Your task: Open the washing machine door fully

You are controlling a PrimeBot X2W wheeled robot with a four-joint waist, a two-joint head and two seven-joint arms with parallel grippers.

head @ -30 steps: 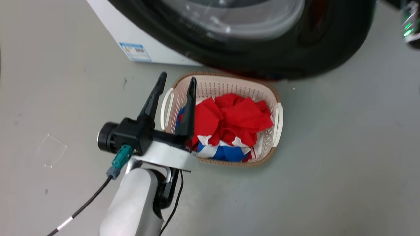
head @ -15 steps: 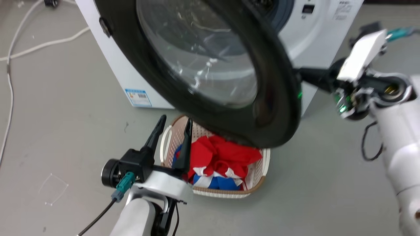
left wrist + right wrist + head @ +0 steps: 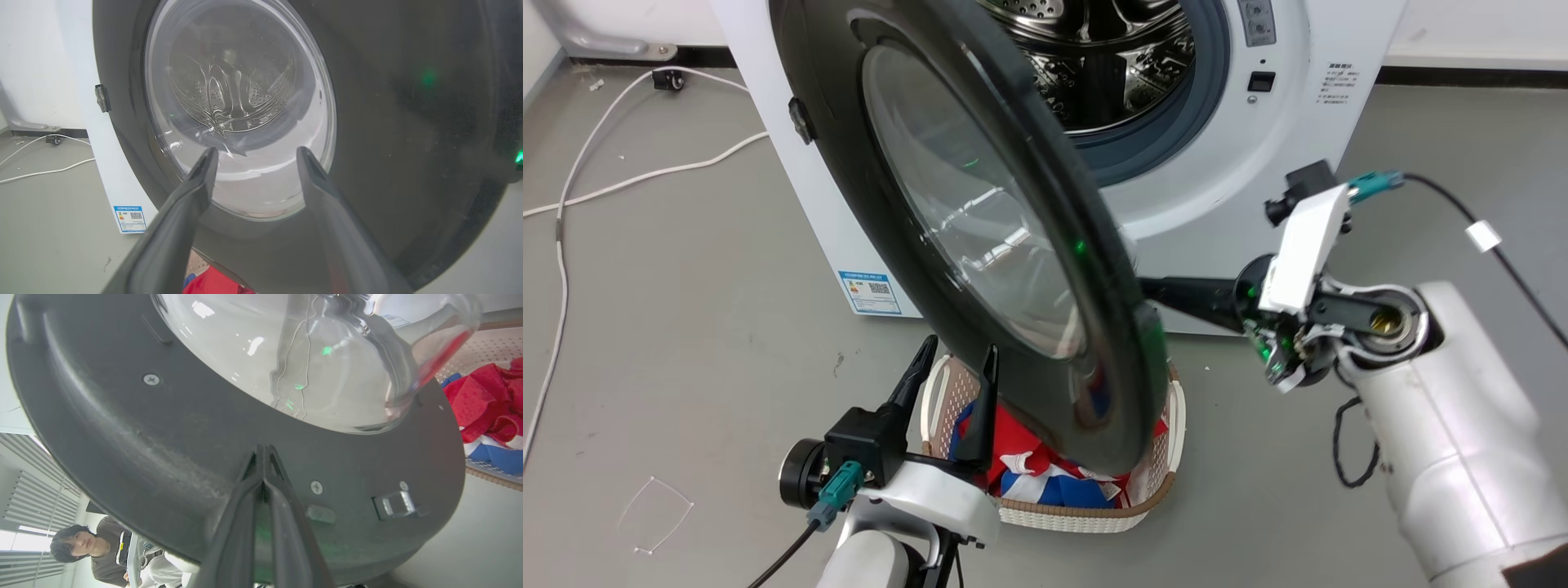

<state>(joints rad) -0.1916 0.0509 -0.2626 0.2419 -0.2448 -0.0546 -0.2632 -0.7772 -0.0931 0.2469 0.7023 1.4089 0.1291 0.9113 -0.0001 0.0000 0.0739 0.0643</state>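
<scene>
The right arm stretches leftward, right gripper [image 3: 261, 452] clenched empty with tips against the washing machine door's [image 3: 964, 212] inner rim, while the left gripper [image 3: 958, 353] points forward, jaws spread.

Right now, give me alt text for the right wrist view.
The right pincer, shut, points its tips at the inner face of the washing machine door, just below its glass bowl. A basket of red clothes is at right, a person at lower left.
</scene>
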